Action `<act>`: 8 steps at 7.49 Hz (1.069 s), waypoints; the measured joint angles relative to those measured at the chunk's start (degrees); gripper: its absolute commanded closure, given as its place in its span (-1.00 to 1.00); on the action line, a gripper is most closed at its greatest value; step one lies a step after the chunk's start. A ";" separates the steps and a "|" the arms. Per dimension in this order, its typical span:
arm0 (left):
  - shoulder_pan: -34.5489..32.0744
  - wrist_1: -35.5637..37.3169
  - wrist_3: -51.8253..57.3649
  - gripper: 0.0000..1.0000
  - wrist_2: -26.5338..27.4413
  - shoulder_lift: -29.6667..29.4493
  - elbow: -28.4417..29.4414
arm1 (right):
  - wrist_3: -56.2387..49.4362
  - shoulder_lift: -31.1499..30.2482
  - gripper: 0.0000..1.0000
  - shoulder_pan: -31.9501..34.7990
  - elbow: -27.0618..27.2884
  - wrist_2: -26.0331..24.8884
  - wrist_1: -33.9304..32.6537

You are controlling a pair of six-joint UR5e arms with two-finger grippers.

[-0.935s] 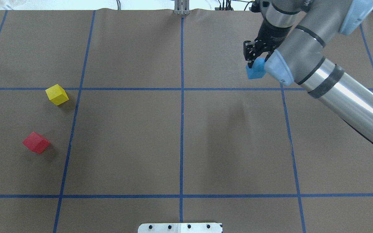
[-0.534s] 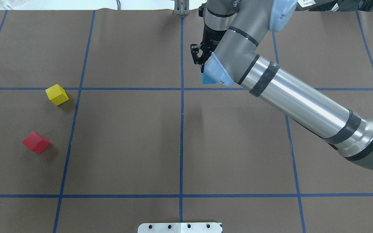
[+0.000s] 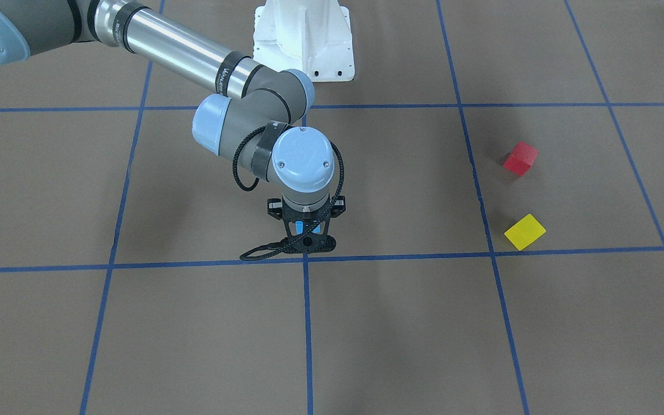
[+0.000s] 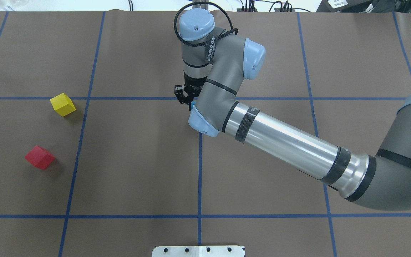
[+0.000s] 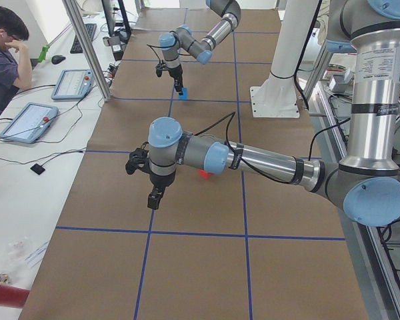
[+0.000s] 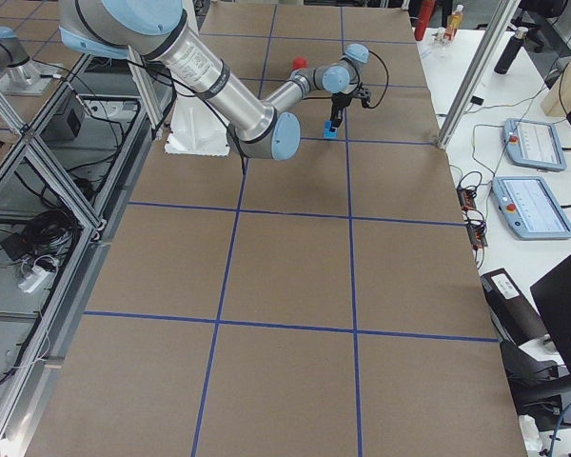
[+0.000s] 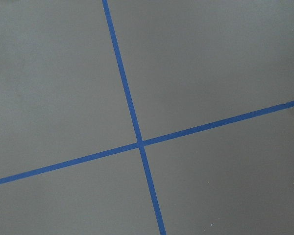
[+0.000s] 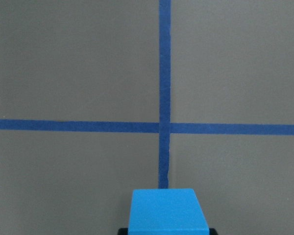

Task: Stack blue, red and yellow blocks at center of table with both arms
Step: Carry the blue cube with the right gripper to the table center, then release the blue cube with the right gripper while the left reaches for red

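My right gripper [image 3: 307, 244] is shut on the light blue block [image 3: 300, 226] and holds it low, just on the robot's side of the central tape crossing [image 3: 305, 262]. The right wrist view shows the blue block [image 8: 168, 210] at the bottom edge with the crossing [image 8: 164, 128] ahead of it. In the overhead view my own forearm hides the block. The yellow block [image 4: 62, 104] and the red block [image 4: 40, 157] lie apart on the table's left side. My left gripper [image 5: 155, 198] hangs above the table in the exterior left view only; I cannot tell its state.
The white bolted base [image 3: 303, 34] stands at the robot's table edge. My long right forearm [image 4: 287, 146] spans the right half of the table. A person [image 5: 3, 47] sits at a side desk with tablets [image 5: 27, 120]. Metal frame posts [image 5: 87, 47] stand along that edge.
The right arm has carried the blue block leftward from the far right square to the central crossing. The yellow and red blocks have not moved.
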 measured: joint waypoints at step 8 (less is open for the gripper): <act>0.06 0.10 0.03 -1.00 0.12 -0.51 0.03 | 0.29 -1.20 -0.98 0.00 1.08 -0.07 1.52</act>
